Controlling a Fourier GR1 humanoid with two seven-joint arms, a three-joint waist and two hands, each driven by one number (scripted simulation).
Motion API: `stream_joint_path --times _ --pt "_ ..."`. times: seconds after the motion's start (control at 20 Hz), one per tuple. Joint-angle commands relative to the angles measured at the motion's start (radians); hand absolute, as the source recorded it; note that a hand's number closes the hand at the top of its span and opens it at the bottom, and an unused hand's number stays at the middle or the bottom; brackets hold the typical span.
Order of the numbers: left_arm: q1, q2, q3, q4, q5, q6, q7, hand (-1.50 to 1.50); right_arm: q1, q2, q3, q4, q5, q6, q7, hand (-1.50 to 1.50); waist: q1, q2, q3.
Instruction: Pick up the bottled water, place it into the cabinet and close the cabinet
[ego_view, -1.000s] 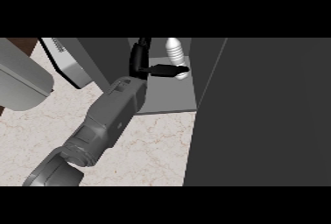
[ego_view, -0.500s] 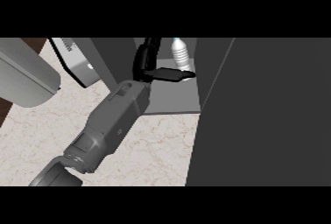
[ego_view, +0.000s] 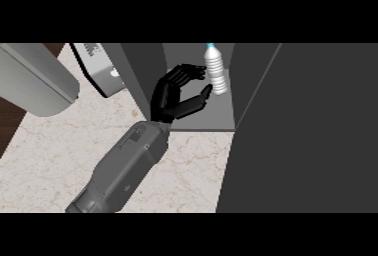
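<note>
One black hand (ego_view: 176, 97) reaches into the cabinet (ego_view: 198, 117), fingers spread off the upright bottled water (ego_view: 215, 68) (thumb tip just beside it, contact unclear), whose base is in plain view.

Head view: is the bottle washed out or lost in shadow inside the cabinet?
Head view: the bottled water reads bright and clear against the grey cabinet interior; the black robot hand beside it is dark, its fingers hard to separate; the cabinet door is flat dark grey.
</note>
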Motion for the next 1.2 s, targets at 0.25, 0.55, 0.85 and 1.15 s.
stream_joint_path --times 0.25,0.55,0.85,1.15 --pt "0.295 0.138 -0.086 -0.412 -0.028 0.044 0.143 1.50 -0.027 -0.127 0.086 -0.118 0.064 0.089 0.153 1.50 0.019 -0.002 -0.001" --pt "0.598 0.255 -0.124 -0.698 -0.068 0.042 0.093 1.50 -0.079 -0.075 0.216 -0.064 0.052 0.097 0.208 1.50 0.009 0.005 -0.001" --pt "0.747 0.358 -0.056 -0.853 -0.043 -0.006 0.102 1.50 -0.231 0.084 0.385 -0.043 0.133 0.019 0.383 1.50 0.001 0.007 -0.002" --pt "0.845 0.386 -0.029 -0.994 -0.043 0.025 0.131 1.50 -0.363 0.236 0.537 0.084 0.200 -0.011 0.452 1.50 0.002 0.005 -0.002"
